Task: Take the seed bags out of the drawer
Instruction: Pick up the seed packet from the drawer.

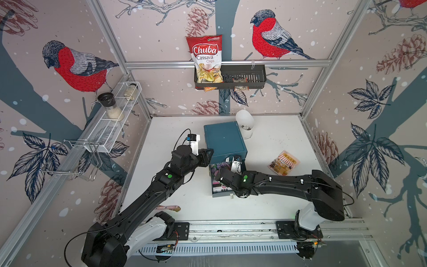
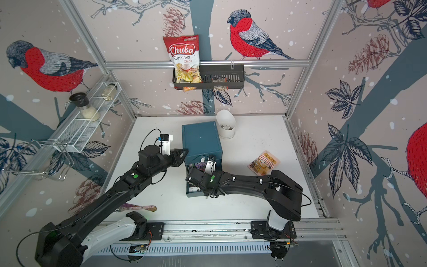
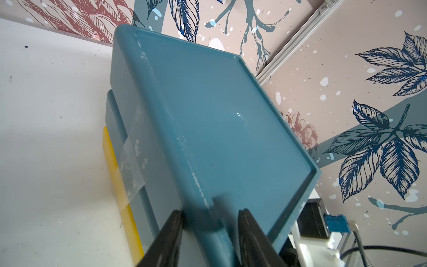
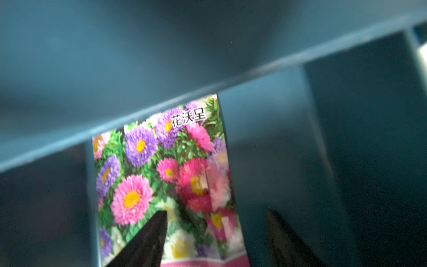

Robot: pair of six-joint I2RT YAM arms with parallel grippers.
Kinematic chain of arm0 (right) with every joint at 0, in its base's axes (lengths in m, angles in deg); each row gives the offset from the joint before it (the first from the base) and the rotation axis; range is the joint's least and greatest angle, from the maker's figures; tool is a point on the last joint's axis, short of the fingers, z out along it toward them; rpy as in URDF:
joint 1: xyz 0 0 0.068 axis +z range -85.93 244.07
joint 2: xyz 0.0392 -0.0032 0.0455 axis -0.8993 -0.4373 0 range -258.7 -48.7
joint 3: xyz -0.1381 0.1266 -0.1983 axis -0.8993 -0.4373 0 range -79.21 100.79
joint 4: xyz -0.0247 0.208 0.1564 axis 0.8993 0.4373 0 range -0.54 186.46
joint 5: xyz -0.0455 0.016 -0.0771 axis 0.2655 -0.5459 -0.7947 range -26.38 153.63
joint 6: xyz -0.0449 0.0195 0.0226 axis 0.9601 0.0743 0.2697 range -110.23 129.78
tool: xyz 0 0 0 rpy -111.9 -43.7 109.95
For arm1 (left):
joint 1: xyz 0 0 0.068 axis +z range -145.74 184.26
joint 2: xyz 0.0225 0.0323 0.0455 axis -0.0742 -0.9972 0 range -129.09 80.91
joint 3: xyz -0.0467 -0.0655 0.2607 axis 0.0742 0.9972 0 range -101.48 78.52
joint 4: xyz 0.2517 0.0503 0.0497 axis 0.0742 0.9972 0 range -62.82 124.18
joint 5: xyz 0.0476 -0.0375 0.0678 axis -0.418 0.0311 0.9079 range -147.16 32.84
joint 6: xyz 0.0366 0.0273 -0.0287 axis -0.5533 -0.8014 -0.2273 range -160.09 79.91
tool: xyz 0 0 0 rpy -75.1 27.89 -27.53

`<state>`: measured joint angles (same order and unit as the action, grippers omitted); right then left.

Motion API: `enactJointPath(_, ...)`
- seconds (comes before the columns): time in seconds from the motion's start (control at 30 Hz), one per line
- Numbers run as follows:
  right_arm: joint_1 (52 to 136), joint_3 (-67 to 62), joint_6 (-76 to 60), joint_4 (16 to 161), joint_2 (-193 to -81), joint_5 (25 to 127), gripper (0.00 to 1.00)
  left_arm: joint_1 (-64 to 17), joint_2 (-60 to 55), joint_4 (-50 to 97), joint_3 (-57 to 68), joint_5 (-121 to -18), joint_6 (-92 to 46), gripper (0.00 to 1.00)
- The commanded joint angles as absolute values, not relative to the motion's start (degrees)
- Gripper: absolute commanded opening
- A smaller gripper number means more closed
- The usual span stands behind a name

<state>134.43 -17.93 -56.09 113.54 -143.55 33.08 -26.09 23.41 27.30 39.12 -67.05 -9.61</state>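
Flower bag [image 4: 161, 173]: flat in the open drawer [image 1: 222, 196].
Orange bag [image 1: 283, 162]: on the bench [image 1: 277, 138], right of the drawer.
My right end effector [image 4: 217, 211]: spread over the flower bag, empty.
My left end effector [image 3: 210, 211]: clamped on the box [image 3: 231, 115] edge.

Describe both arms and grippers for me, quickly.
The left arm and right arm are boxy black links on white base joints, each with a green dot near the wrist and black cables. The left gripper and right gripper have tapered black fingers.
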Motion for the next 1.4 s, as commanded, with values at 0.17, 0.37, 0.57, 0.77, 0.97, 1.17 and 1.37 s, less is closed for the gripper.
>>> enactJointPath(0.17,133.5,-18.5,-52.7,103.2,-143.9,43.1,0.47,-26.1,22.1,39.3,40.3,-71.9,-10.3,0.42)
enactJointPath(0.37,132.4,-17.9,-51.9,101.9,-143.5,44.8,0.16,-26.1,22.5,38.9,41.1,-71.9,-10.0,0.42)
enactJointPath(0.57,132.4,-16.5,-52.0,105.3,-142.1,43.6,0.0,-26.1,23.4,39.0,42.0,-71.5,-10.1,0.42)
enactJointPath(0.77,132.6,-15.2,-53.4,109.1,-138.9,43.9,0.0,-26.1,23.5,39.3,42.5,-70.3,-10.1,0.4)
enactJointPath(0.97,132.6,-13.4,-55.8,113.4,-137.2,45.2,0.0,-26.1,23.8,39.3,42.4,-69.7,-10.2,0.4)
enactJointPath(1.17,132.6,-11.7,-57.9,117.9,-134.9,46.2,0.0,-26.1,24.1,39.8,42.4,-69.2,-10.4,0.41)
enactJointPath(1.37,133.8,-12.4,-58.9,120.7,-129.6,44.8,0.0,-26.2,24.4,39.7,42.5,-68.9,-10.3,0.41)
